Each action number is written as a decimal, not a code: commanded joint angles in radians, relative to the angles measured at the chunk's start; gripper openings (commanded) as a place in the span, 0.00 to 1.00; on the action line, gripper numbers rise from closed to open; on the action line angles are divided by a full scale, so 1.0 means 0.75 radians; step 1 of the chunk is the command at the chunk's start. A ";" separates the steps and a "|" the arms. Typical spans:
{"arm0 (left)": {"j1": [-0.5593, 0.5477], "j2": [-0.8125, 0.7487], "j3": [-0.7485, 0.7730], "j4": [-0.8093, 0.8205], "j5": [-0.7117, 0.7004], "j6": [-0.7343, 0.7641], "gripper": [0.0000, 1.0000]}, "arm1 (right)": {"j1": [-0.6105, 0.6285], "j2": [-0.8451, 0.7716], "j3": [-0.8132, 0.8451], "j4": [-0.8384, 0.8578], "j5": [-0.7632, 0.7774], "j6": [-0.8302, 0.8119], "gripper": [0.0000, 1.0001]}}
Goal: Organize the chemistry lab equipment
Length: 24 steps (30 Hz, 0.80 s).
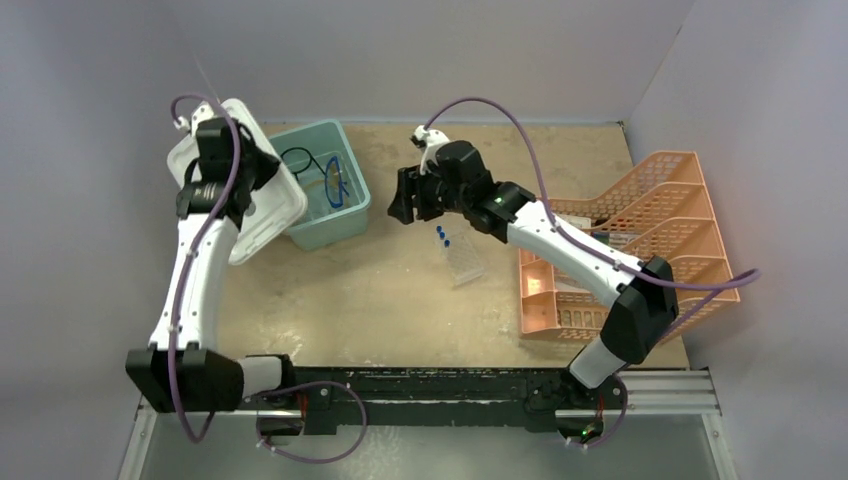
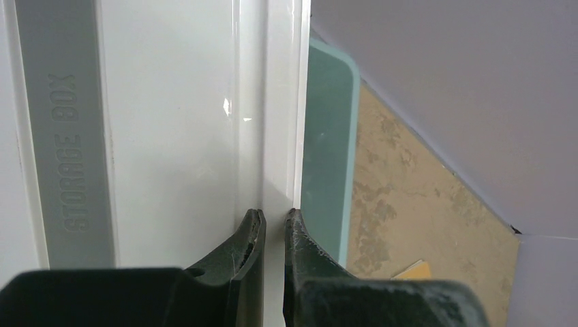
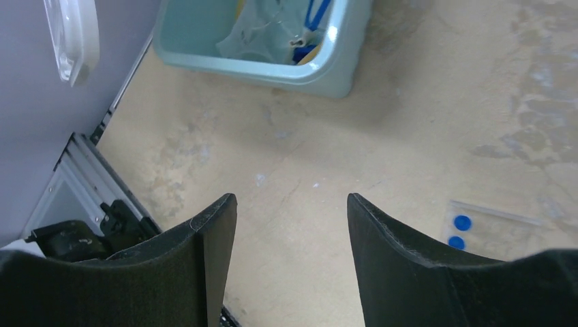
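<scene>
Currently: clear rack (image 1: 463, 258) with blue-capped tubes (image 1: 441, 235), on the table near the right gripper (image 3: 292, 204), whose jaws are spread and empty. Left gripper (image 2: 273, 214) pinches the rim of the white lid (image 2: 170, 136), held beside the teal tub (image 1: 352, 212). Advised: descend squarely over the rack, close on its side walls, lift level.

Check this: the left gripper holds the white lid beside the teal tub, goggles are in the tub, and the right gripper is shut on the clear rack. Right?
Not quite. The right gripper is open and empty; the right wrist view shows it spread wide over the table, the clear rack lying apart. The left gripper does hold the white lid beside the teal tub, goggles inside.
</scene>
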 commanded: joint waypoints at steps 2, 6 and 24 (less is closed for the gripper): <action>-0.149 0.282 0.346 -0.018 -0.098 0.053 0.00 | -0.083 -0.123 -0.049 0.049 0.085 0.026 0.62; -0.253 0.518 0.594 -0.137 -0.193 0.084 0.00 | -0.147 -0.175 -0.098 0.063 0.093 0.019 0.62; -0.362 1.005 0.963 -0.334 -0.153 0.098 0.00 | -0.177 -0.086 -0.042 0.029 0.139 -0.020 0.62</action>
